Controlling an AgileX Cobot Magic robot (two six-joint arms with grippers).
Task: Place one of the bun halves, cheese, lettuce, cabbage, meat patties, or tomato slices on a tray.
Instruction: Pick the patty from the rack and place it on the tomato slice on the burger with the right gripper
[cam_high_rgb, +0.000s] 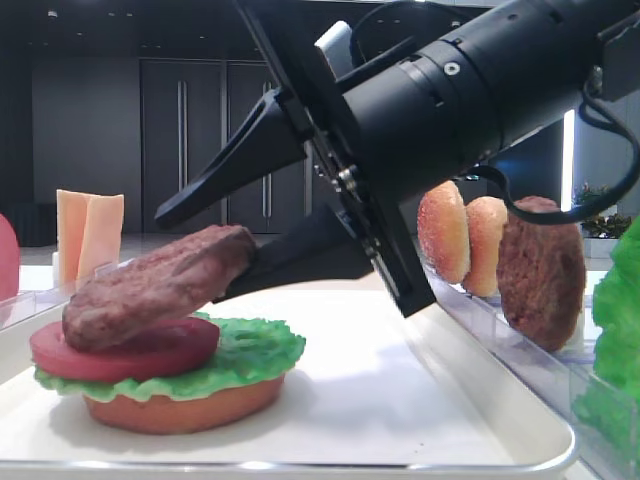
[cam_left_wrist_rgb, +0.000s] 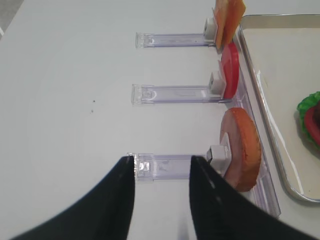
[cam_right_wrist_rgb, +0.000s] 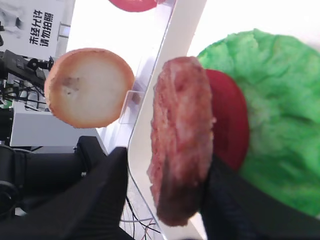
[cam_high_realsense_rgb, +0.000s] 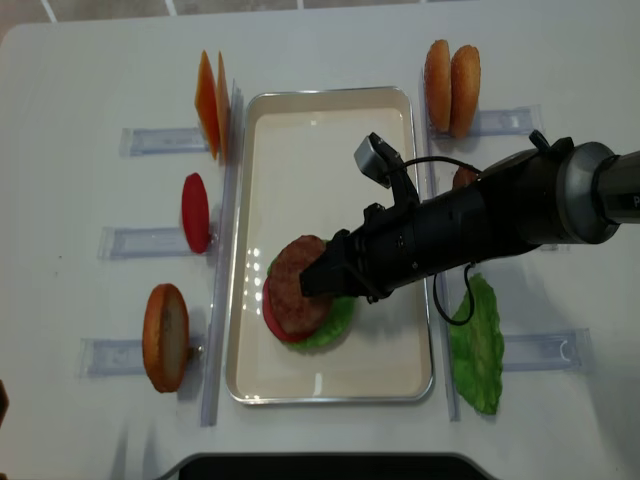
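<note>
On the white tray (cam_high_realsense_rgb: 320, 150) stands a stack: bun base (cam_high_rgb: 180, 410), green lettuce (cam_high_rgb: 250, 350), red tomato slice (cam_high_rgb: 120, 355). A reddish-brown meat patty (cam_high_rgb: 160, 285) lies tilted on top. My right gripper (cam_high_rgb: 205, 245) is open around the patty's raised edge. In the right wrist view one finger (cam_right_wrist_rgb: 235, 200) touches the patty (cam_right_wrist_rgb: 182, 140) and the other finger (cam_right_wrist_rgb: 100, 190) stands clear of it. My left gripper (cam_left_wrist_rgb: 163, 160) hovers open and holds nothing, over a clear holder (cam_left_wrist_rgb: 172, 165) left of the tray, beside an upright bun half (cam_left_wrist_rgb: 242, 150).
Clear holders flank the tray. On the left stand cheese slices (cam_high_realsense_rgb: 210, 105), a tomato slice (cam_high_realsense_rgb: 195, 212) and a bun half (cam_high_realsense_rgb: 165, 337). On the right are two bun halves (cam_high_realsense_rgb: 450, 75), a second patty (cam_high_rgb: 540, 270) and a lettuce leaf (cam_high_realsense_rgb: 478, 345).
</note>
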